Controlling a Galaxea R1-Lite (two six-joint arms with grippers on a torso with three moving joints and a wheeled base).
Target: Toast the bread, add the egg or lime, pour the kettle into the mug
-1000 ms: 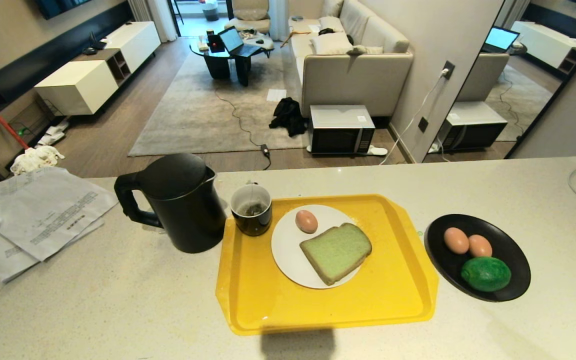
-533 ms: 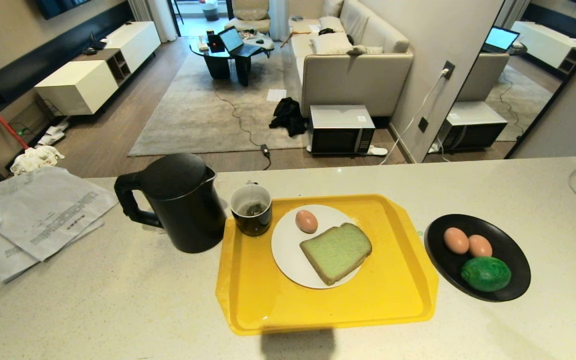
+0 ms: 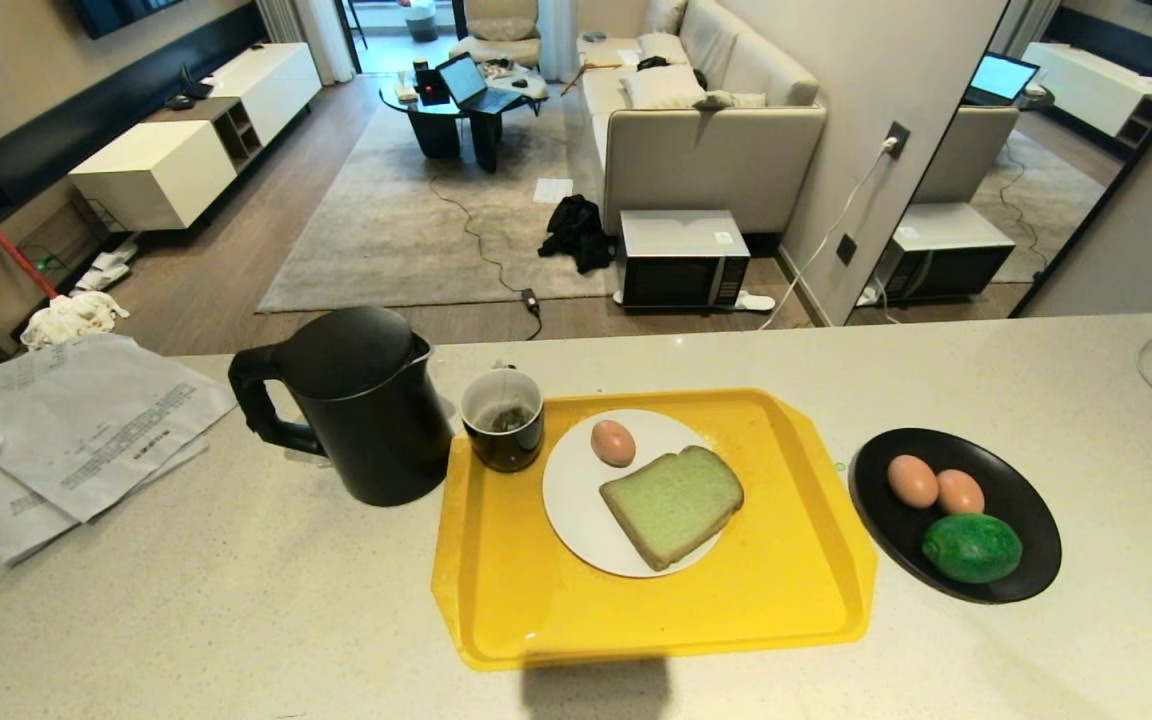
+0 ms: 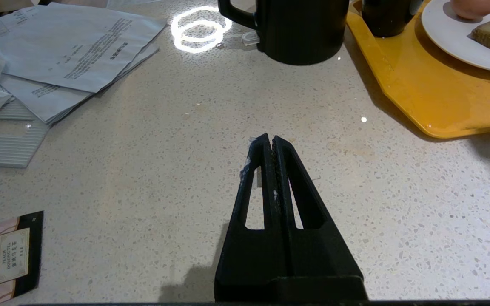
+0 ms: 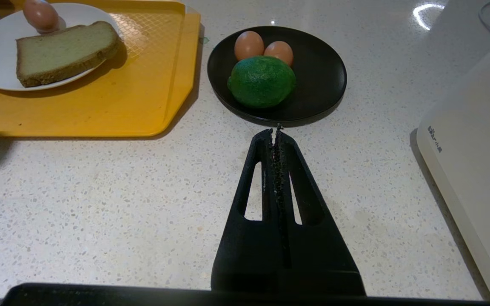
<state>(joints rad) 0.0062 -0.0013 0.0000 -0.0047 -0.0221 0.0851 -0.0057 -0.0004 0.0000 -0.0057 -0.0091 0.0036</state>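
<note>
Nothing has moved since the earlier frame: every object on the counter (image 3: 236, 620) sits where it did, and neither arm shows in the head view. The left gripper (image 4: 269, 140) hangs over bare counter, its jaws pressed together and holding nothing, short of the kettle (image 3: 356, 405). The right gripper (image 5: 275, 131) is likewise closed and empty, poised just before the black plate (image 3: 1021, 575).

Judging by the layout, little of the task seems left. The bread (image 3: 673, 503) already lies on the white plate (image 3: 571, 500) with one egg (image 3: 613, 442) touching its far edge, so toasting and topping look done. Whether the pour is finished I cannot tell.

If pouring remains, the left gripper would need to open, take the kettle by its loop handle, which faces away from the tray, and tip the spout over the mug (image 3: 503, 420) without knocking it.

The yellow tray (image 3: 656, 625) carries the white plate and, at its far left corner, the mug, which holds a tea bag with a string over the rim; any liquid level is unclear. The kettle stands on the counter just beside the tray and mug. The black plate, right of the tray, holds two more eggs (image 3: 913, 480) and the lime (image 3: 972, 548), all touching. Papers (image 3: 96, 420) lie to the far left.
</note>
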